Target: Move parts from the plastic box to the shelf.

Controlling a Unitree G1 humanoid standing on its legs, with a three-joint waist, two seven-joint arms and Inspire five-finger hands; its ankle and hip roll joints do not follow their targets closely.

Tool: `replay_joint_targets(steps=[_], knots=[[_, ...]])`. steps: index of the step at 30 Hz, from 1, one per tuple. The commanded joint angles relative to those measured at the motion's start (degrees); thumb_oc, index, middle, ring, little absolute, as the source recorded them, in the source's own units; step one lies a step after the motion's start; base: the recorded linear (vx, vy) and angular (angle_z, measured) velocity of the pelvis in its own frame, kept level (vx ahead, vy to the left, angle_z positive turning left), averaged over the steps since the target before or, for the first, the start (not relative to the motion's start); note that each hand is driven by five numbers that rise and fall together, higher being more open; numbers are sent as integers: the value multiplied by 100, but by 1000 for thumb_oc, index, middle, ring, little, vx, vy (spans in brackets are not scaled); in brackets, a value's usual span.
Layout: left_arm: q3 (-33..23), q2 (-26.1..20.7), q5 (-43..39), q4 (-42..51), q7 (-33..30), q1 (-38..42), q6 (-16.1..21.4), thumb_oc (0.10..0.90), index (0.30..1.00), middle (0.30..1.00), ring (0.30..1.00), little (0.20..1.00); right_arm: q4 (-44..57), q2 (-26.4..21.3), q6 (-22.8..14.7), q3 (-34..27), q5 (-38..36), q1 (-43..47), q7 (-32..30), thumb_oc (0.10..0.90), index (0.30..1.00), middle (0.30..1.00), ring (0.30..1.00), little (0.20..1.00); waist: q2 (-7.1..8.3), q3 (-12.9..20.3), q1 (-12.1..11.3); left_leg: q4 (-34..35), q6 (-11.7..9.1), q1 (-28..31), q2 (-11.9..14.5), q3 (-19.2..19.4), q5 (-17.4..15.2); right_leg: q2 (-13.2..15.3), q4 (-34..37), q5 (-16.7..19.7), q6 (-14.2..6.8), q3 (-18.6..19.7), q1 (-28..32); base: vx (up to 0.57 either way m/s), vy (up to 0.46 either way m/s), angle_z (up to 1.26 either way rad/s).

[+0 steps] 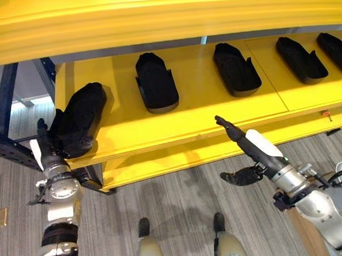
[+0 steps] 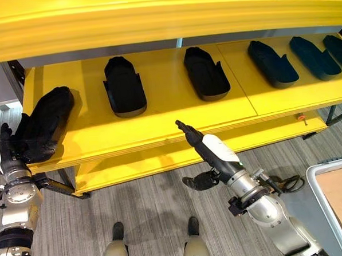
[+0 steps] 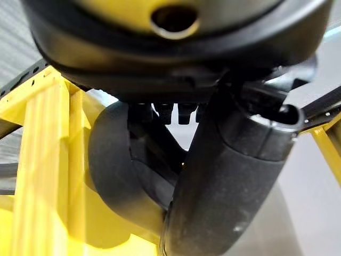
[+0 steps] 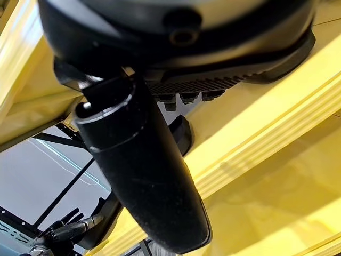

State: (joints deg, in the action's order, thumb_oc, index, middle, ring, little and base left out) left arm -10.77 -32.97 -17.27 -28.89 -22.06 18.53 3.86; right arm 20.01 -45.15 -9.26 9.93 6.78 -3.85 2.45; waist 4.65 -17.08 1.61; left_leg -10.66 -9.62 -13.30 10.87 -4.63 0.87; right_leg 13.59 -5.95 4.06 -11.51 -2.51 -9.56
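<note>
Six black parts lie on the yellow shelf (image 1: 216, 111). The left hand (image 1: 44, 147) is open beside the leftmost part (image 1: 81, 117) at the shelf's edge; its wrist view shows open fingers. The right hand (image 2: 209, 149) hangs empty, fingers straight. The right eye view shows a grey box (image 2: 318, 197).

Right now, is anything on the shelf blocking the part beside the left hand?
Nothing visible does. The left hand is open by the black part at the yellow shelf end; bare board separates it from the nearest part.

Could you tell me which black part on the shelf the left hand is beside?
The leftmost black part, overhanging the shelf's end; the left hand is open beside it. The others lie untouched.
</note>
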Motion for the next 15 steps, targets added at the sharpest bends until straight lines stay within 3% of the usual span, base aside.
replay_joint_targets(steps=[1, 15], knots=[[210, -528, -299, -153, -158, 515, 321, 900, 1000, 1000, 1000, 1000, 391, 90, -298, -238, -38, 457, -416, 900, 1000, 1000, 1000, 1000, 205, 375, 46, 82, 277, -150, -4, -21, 160, 102, -309, -397, 87, -10, 96, 0, 0, 0], [225, -382, -663, -259, -87, 425, 363, 900, 1000, 1000, 1000, 1000, 384, 146, -284, -312, -18, 366, -469, 900, 1000, 1000, 1000, 1000, 221, 482, 53, 125, 295, -22, -29, -1, 125, 120, -241, -423, 73, -15, 224, 11, 0, 0]])
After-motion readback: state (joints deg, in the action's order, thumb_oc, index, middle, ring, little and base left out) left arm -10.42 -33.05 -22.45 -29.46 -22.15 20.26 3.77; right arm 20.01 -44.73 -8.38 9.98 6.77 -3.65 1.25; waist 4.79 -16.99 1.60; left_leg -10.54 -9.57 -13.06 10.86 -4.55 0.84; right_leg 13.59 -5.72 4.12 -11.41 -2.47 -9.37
